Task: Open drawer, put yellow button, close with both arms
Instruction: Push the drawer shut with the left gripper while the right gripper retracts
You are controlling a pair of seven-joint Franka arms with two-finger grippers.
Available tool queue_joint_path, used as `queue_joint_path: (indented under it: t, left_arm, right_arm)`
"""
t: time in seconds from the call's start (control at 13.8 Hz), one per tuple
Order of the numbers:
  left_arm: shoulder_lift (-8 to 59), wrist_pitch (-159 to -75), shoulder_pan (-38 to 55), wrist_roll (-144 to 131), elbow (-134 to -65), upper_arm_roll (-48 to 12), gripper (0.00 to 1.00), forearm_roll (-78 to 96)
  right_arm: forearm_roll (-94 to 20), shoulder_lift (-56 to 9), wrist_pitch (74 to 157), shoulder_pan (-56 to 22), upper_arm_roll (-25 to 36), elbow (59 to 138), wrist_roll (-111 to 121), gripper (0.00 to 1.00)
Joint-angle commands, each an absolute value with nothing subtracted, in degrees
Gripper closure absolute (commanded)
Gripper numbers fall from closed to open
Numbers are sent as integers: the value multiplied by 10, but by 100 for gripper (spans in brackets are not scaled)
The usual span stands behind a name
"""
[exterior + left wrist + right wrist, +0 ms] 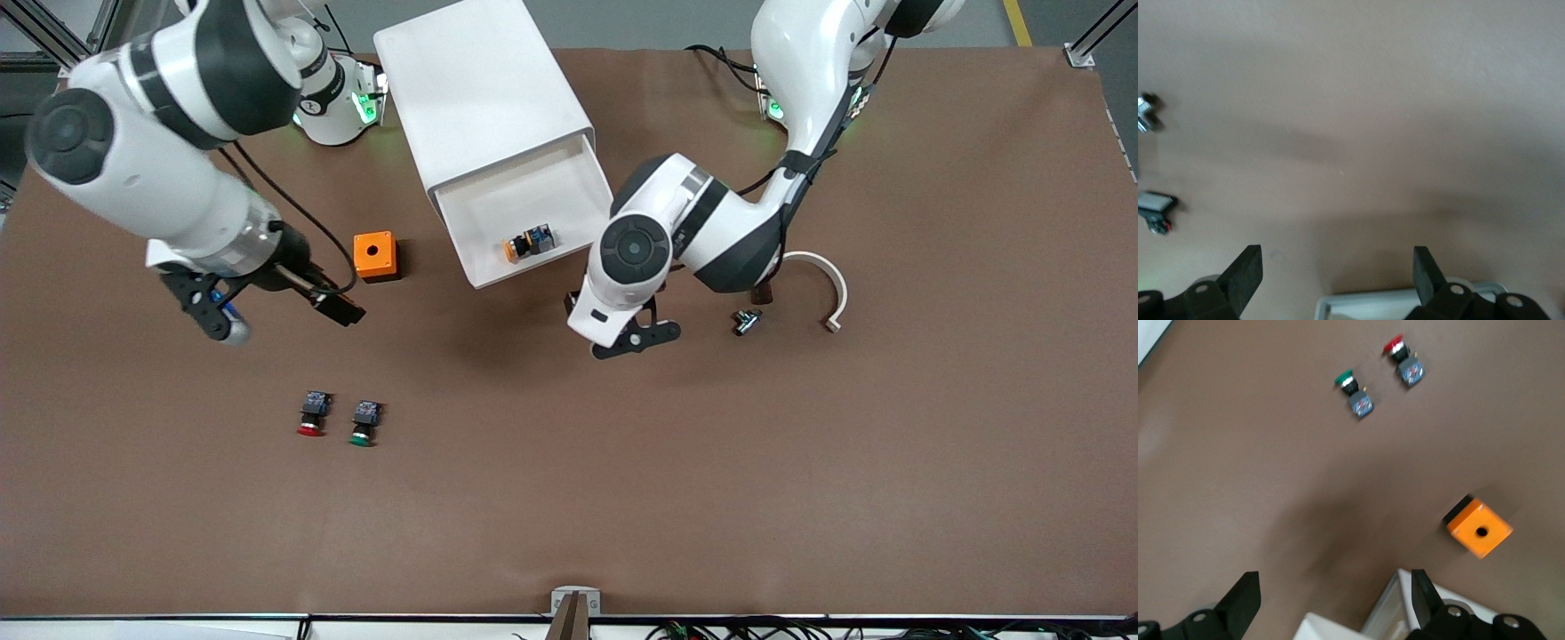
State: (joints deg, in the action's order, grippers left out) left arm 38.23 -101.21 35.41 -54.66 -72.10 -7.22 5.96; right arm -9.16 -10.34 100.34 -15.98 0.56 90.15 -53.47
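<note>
Yellow button point(528, 243) in open drawer point(569, 191); left gripper point(636, 336) and right gripper point(267, 307) both spread, empty, near drawer. Uneven push risks jamming.

Yellow button point(528, 242) on its side in open drawer point(569, 182)

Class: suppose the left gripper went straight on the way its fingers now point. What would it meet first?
Most likely bare table: the left gripper, open, points down at brown surface just past the drawer rim, though depth is unclear.
</note>
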Motion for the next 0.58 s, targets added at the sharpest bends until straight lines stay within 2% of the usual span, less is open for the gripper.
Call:
queue_joint_path:
  t: [0.0,0.22,0.51]
  left_arm:
    - [368,-1015,354,-588,-729,-104,1,52]
    - [372,-1015,355,-640,-736,-153,1,57]
    - [374,-1008,380,-662,-746,-174,1,63]
  right_arm:
    - [-84,-98,987,-96,-4,888,-420,0]
    - [-74,-89,980,-27,-4,888,-275,0]
    - [-69,-65,975,22,-4,892,-152,0]
